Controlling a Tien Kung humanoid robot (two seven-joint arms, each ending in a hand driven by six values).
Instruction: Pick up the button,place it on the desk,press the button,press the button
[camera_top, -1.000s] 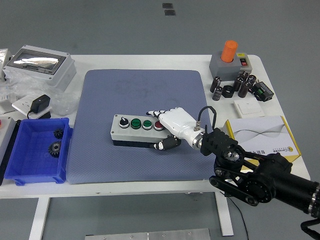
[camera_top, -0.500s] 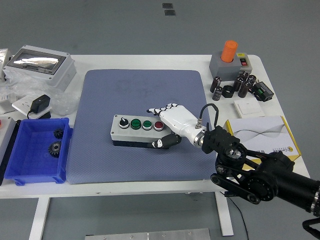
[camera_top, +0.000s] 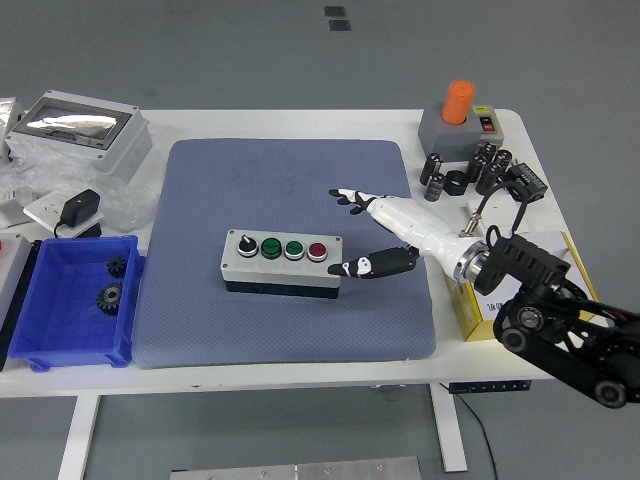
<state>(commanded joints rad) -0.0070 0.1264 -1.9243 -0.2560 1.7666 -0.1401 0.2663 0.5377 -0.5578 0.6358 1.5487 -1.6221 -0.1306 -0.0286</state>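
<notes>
The right hand (camera_top: 385, 235) has pulled back toward three o'clock, off the button box (camera_top: 281, 262) it was pressed against half a second ago; its fingers now lie spread and hold nothing — thumb tip just beside the box's right end; I judge one press done, another perhaps due; the box sits flat at the middle of the blue mat (camera_top: 290, 250) on the desk (camera_top: 300, 380) — grey, long, with a black knob, two green caps, one red.
</notes>
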